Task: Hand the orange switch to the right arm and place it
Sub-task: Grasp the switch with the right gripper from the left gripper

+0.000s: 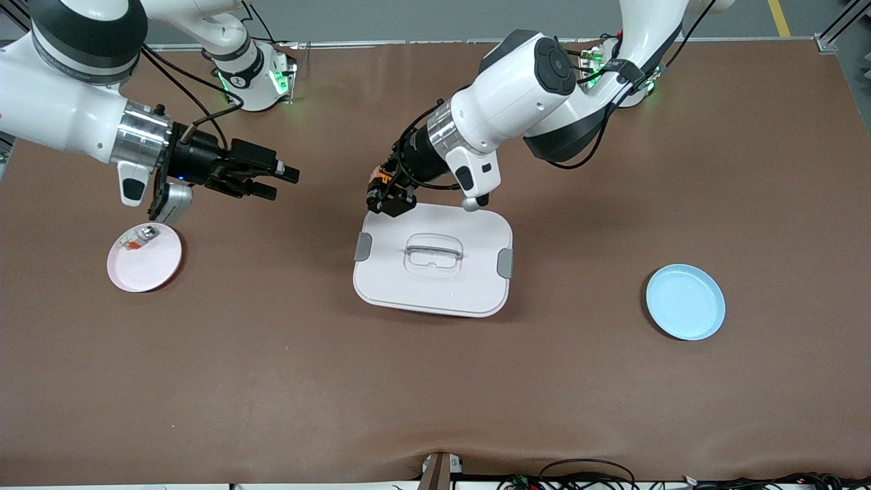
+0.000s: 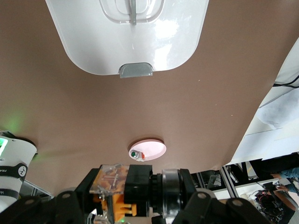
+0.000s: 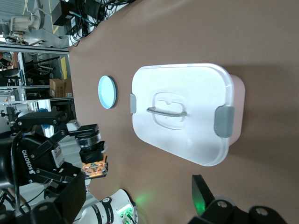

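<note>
— What did the surface and the room look like?

— A brown tabletop (image 1: 435,381) filled the front view; cables lay along its edge nearest the front camera, and the two arm bases stood along the edge farthest from it; the right wrist view caught shelving, boxes and wiring past the table's end. A white lidded box (image 1: 433,258) with grey clips and a handle sat near the middle of the tabletop; a pink plate (image 1: 145,257) lay toward the right arm's end, carrying a small white-and-grey part (image 1: 142,236) with a red bit close to its rim; a blue plate (image 1: 685,301) lay toward the left arm's end, well apart from the box.

— And the left gripper?

— The left gripper (image 1: 386,194) hung over the corner of the box that lies toward the right arm's end and the bases; its fingers were pressed together on the orange switch (image 1: 378,180), a small black-and-orange block; the right wrist view showed the same block (image 3: 95,168) pinched at that gripper's tip, up in the air.

— The right one?

— The right gripper (image 1: 281,182) was held over bare tabletop between the pink plate and the box, pointing toward the left gripper; its fingers were spread wide and touched nothing; the two grippers stood apart.
</note>
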Controlling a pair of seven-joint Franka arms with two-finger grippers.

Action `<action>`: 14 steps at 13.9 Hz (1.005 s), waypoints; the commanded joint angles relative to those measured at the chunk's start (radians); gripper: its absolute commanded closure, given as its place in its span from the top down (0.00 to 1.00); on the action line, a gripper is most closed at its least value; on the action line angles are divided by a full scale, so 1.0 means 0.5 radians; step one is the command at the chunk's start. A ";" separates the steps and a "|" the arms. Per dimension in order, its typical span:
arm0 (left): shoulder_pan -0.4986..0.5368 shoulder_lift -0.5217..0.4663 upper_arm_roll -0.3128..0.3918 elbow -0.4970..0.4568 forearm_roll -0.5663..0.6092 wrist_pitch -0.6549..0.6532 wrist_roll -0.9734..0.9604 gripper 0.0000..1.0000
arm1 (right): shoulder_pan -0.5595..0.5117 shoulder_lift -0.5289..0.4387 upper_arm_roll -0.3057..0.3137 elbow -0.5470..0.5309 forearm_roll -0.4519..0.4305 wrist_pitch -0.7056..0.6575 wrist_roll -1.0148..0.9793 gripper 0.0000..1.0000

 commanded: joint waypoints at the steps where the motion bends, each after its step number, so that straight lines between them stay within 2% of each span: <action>1: -0.017 0.006 0.009 0.023 0.021 0.030 -0.050 0.27 | 0.116 -0.041 -0.023 -0.068 0.065 0.076 -0.030 1.00; 3: -0.017 0.006 0.009 0.023 0.021 0.030 -0.050 0.27 | 0.181 -0.041 -0.020 -0.074 0.065 0.101 -0.027 1.00; 7: -0.017 0.003 0.009 0.020 0.024 0.030 -0.050 0.27 | 0.374 -0.031 -0.020 -0.129 0.163 0.380 -0.024 1.00; 14: -0.014 0.000 0.009 0.020 0.024 0.033 -0.050 0.27 | 0.530 0.045 -0.023 -0.130 0.209 0.579 0.001 1.00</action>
